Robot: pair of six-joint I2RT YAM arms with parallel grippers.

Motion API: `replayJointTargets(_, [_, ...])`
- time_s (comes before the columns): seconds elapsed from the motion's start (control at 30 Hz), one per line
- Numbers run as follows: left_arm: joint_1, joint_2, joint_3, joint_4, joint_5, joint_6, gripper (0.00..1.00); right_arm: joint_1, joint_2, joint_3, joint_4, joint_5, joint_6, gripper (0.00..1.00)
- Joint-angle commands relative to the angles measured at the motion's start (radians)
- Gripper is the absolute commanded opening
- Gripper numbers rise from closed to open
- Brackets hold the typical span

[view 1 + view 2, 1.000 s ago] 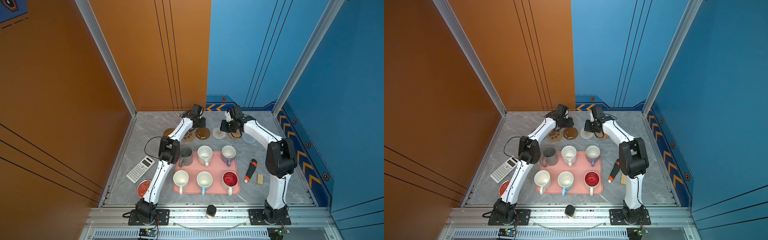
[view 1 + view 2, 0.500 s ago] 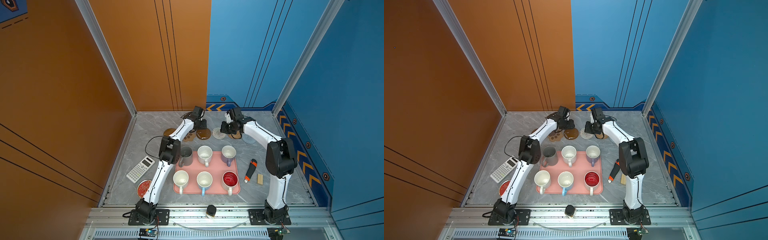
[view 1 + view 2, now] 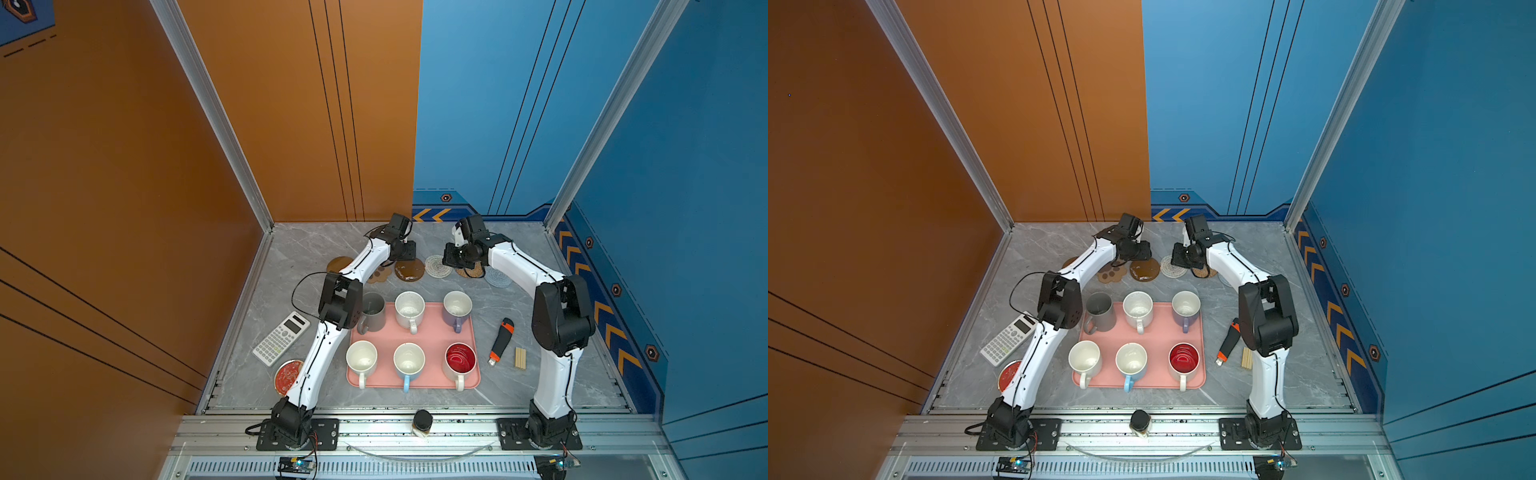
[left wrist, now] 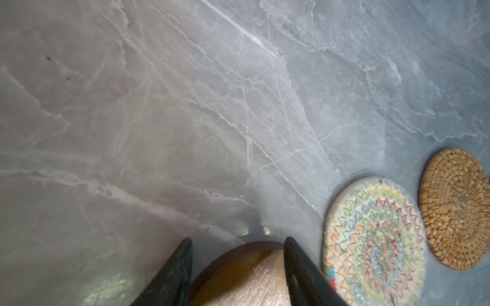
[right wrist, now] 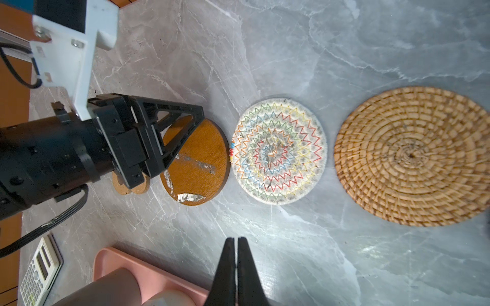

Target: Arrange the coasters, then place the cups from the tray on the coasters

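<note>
White arm links, black joints, black cables.

Grey marble tabletop: pink tray ctr; coasters in row, 12 o'clock; calculator + red tin, 8 o'clock; cutter + wood block, 3 o'clock.

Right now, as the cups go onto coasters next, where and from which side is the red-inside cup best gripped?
The red-inside cup stands upright at the tray's near right corner. Its handle points at the near rim, clear of the blue cup beside it. So probably take the handle, coming down from above on the near side.
</note>
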Motion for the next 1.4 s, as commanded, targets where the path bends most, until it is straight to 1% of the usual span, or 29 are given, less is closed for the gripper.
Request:
replayJointTargets(0.0, [0.001,-0.079,0.022,-0.029,-0.069,0.035,0.57,-0.014,0.042,0.027,0.004,-0.014,0.011,0.01])
replayJointTargets(0.17, [0.015,-0.137,0.031,-0.028,-0.103,0.044,0.57,-0.017,0.131,0.082,-0.006,-0.035,0.009,0.01])
replayJointTargets(0.3, [0.01,-0.207,-0.015,-0.029,-0.097,0.06,0.57,-0.017,0.191,0.132,-0.015,-0.043,0.009,0.0])
replayJointTargets(0.8, [-0.064,-0.509,-0.34,-0.026,-0.11,0.108,0.55,-0.022,0.319,0.236,-0.058,-0.032,0.014,0.0])
replayJointTargets(0.93, [-0.084,-0.599,-0.446,0.016,-0.118,0.112,0.55,-0.022,0.343,0.25,-0.08,-0.029,0.014,0.0])
replayJointTargets(1.1, [-0.093,-0.692,-0.578,0.086,-0.118,0.105,0.55,-0.017,0.349,0.239,-0.101,-0.023,0.011,0.0])
replayJointTargets(1.37, [-0.104,-0.782,-0.682,0.118,-0.121,0.098,0.55,0.004,0.329,0.202,-0.116,-0.018,0.007,0.0])
